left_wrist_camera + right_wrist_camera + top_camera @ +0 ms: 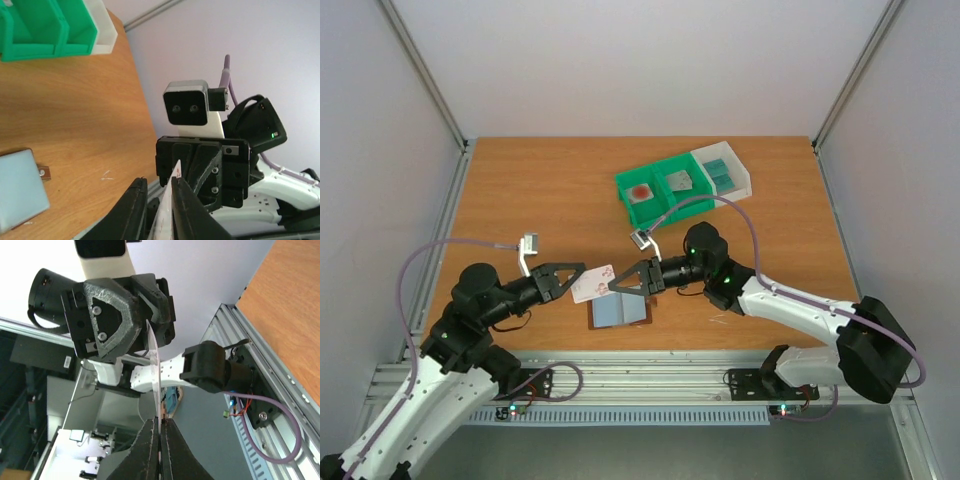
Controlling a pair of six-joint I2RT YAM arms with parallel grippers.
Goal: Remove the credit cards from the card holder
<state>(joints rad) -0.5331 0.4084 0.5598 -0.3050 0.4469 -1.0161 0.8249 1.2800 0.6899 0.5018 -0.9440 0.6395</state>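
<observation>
The card holder (620, 311) lies open on the table near the front edge, grey-blue panels up; it also shows in the left wrist view (20, 185). A whitish credit card with pink-red marks (592, 284) hangs in the air above it, between both grippers. My right gripper (620, 284) is shut on the card's right edge; in the right wrist view the card (154, 365) runs edge-on out of its closed gripper (160, 427). My left gripper (576, 273) is open around the card's left edge; the card (169, 197) rests against one finger, with a gap to the other.
A green bin (660, 205) and an adjoining white bin (745, 180) stand at the back middle. The green one holds a red-spotted tile and a grey square; teal flat pieces (719, 172) lie in the white one. The table's front rail lies just in front of the card holder.
</observation>
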